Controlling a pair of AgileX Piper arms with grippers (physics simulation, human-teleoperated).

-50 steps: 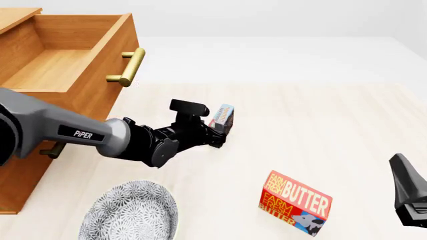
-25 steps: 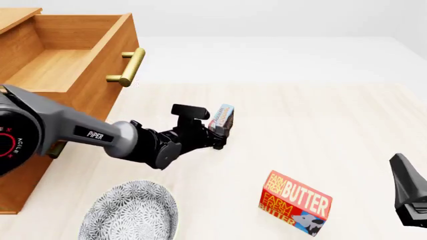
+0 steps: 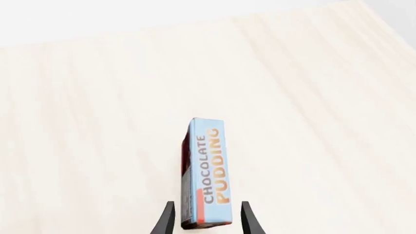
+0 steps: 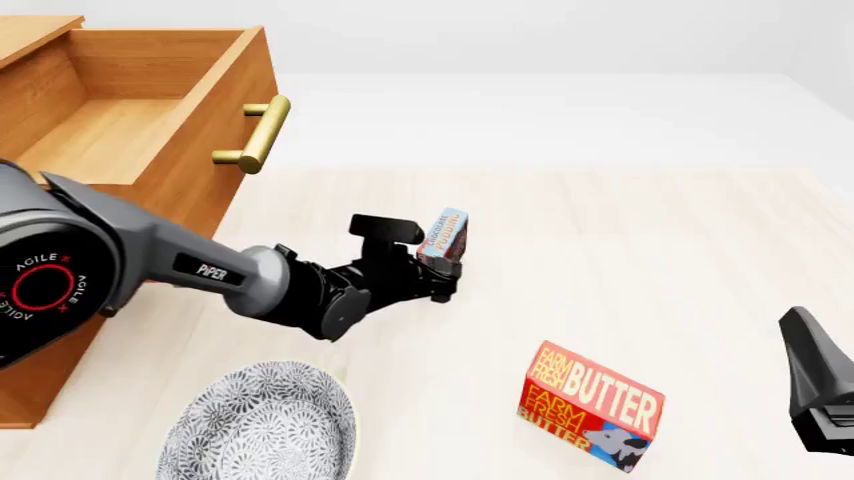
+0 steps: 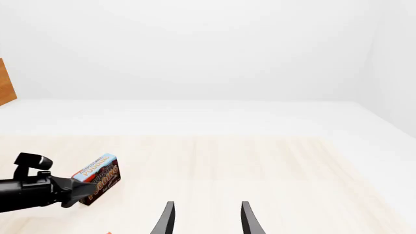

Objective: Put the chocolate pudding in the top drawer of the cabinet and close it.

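Currently logged — my left gripper (image 4: 445, 276) is open around the chocolate pudding (image 4: 445, 236) upright on the table (image 4: 641, 250), right of the open top drawer (image 4: 134, 120); my right gripper (image 5: 205, 222), near right, has its jaws apart, holding nothing.

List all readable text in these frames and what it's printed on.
"CHOCOLATE PUDDING": light blue top of the chocolate pudding box.
"FARM FRESH BUTTER": face of the red butter box.
"PiPER": forearm of the left arm.
"AGILEX": red ring on the left arm's joint housing.
Small print on the pudding's side: too blurred to read.
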